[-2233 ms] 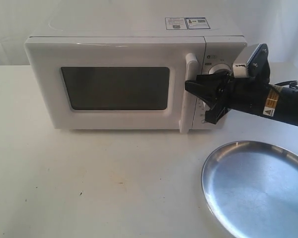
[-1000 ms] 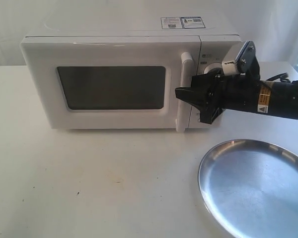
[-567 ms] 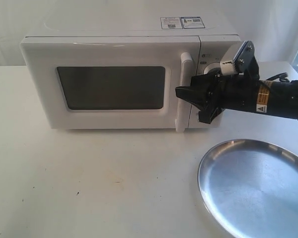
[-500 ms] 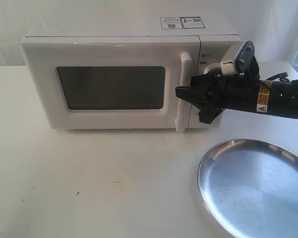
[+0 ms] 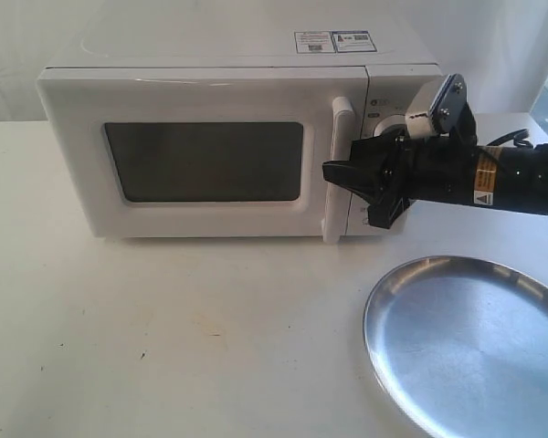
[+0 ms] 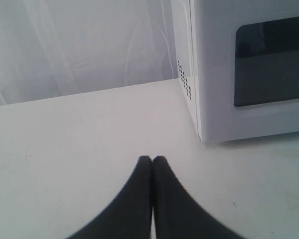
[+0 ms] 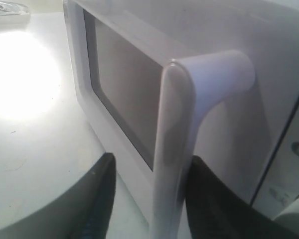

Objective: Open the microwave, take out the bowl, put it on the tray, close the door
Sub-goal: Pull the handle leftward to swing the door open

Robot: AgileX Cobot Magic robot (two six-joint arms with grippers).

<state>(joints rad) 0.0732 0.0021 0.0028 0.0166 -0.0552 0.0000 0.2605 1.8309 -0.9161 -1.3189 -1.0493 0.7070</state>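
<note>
The white microwave (image 5: 210,91) stands at the back of the table, its door (image 5: 82,164) closed against the body. My right gripper (image 5: 332,172) reaches in from the right at the tall white handle (image 5: 341,155). In the right wrist view this gripper (image 7: 152,162) is open, its two black fingers astride the handle (image 7: 172,149), one finger close against it and the other standing off. The steel tray (image 5: 466,356) lies at the front right. My left gripper (image 6: 152,159) is shut on nothing, low over the table beside the microwave's (image 6: 214,59) left side. The bowl is hidden.
White curtains hang behind the table. The knob panel (image 5: 388,128) sits just behind my right wrist. The table's right edge runs close past the tray.
Since the earliest frame my right gripper has moved left onto the door handle. Over the last second it has barely moved, and the door has stayed closed.
</note>
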